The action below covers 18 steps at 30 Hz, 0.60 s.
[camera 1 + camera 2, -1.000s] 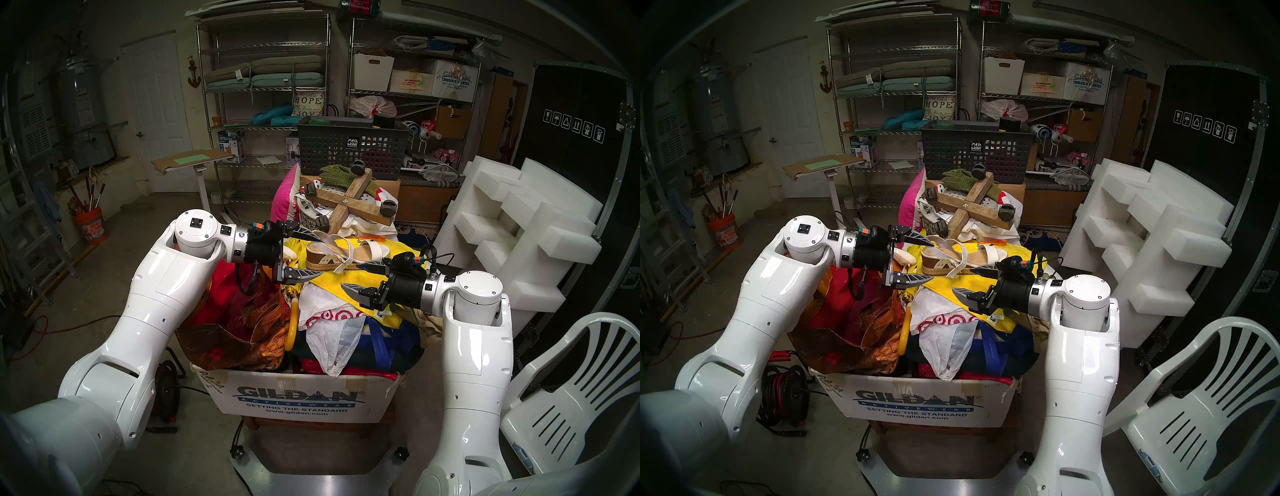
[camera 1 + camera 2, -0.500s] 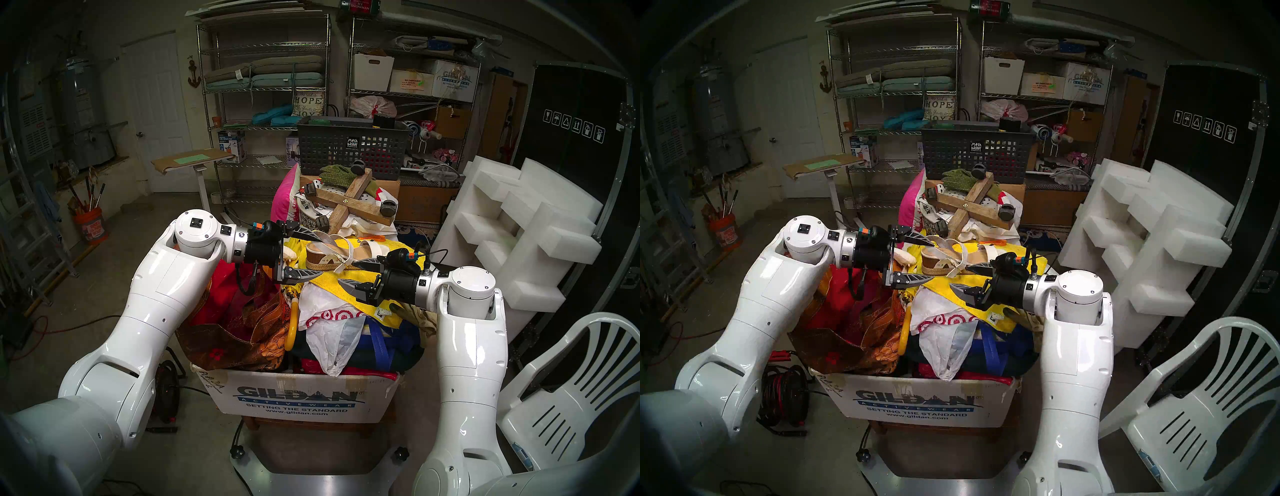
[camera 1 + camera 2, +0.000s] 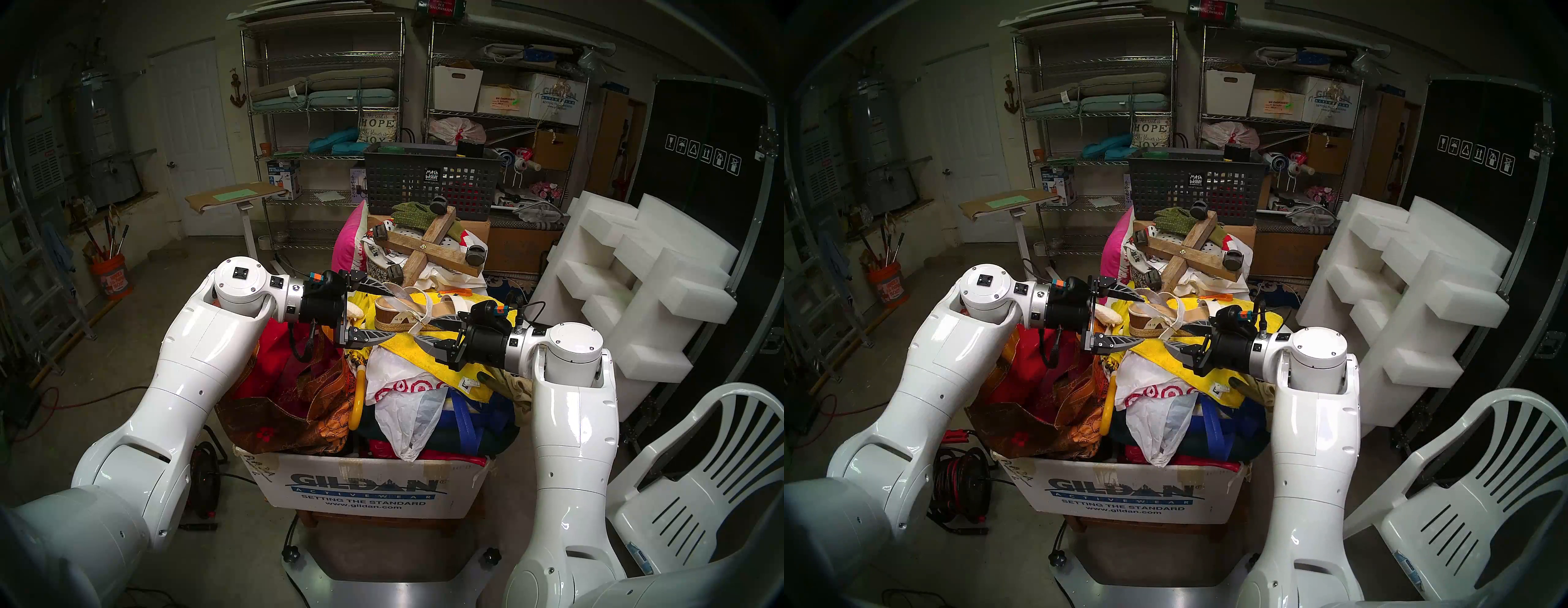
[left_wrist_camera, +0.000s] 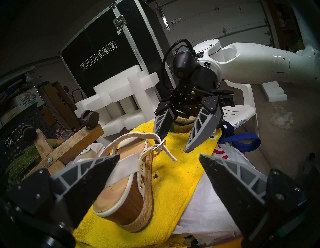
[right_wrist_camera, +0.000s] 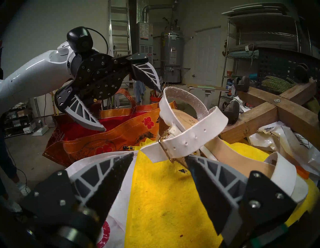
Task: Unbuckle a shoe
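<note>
Head view: box [image 3: 360, 488] reads "GILDAN ACTIVEWEAR" (basket [image 3: 428, 182]: "mesh basket"); both claws gape, empty.

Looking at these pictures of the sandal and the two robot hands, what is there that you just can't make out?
- Sandal: in the left wrist view the left hand's finger covers its middle; the toe band is hidden.
- Buckle: the prong is too small to tell whether it sits in a hole.
- Sandal's toe: in the head view, the right hand partly covers it.
- Yellow towel: its near part is cut off by the right wrist view's edge.
</note>
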### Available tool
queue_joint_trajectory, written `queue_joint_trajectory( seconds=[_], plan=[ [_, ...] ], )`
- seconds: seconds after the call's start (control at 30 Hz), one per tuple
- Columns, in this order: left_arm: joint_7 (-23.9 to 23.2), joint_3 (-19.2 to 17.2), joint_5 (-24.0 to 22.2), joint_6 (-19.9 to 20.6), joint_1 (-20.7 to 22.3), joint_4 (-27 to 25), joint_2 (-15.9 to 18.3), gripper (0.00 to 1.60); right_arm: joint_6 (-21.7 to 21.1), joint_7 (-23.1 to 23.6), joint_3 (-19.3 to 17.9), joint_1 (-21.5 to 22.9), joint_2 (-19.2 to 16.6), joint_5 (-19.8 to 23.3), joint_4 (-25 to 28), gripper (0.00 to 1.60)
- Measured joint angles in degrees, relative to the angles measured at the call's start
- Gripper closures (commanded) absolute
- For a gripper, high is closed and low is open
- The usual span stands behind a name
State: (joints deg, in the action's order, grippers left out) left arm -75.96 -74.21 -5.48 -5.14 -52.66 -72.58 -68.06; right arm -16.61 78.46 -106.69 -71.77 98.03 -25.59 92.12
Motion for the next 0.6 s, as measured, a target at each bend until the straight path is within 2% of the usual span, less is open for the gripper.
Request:
queue_joint_trajectory(
  seconds=[0.33,0.37,0.4,0.6],
  plan=[
    [-0.01,-0.02,0.00,-0.01,0.00,0.00,-0.02,0.00,0.25,-0.94,-0.43,0.38,0.28,0.11,-0.58,0.35],
    [-0.01,-0.02,0.00,-0.01,0.00,0.00,-0.02,0.00,0.25,-1.00,-0.48,0.42,0.29,0.11,-0.61,0.34],
    [-0.01,-0.02,0.00,-0.01,0.00,0.01,-0.02,0.00,0.26,-1.18,-0.63,0.53,0.32,0.11,-0.68,0.26],
    [-0.02,-0.03,0.01,-0.01,0.00,0.01,-0.03,0.00,0.20,-1.76,-0.96,0.84,0.46,0.07,-0.70,0.18]
  ],
)
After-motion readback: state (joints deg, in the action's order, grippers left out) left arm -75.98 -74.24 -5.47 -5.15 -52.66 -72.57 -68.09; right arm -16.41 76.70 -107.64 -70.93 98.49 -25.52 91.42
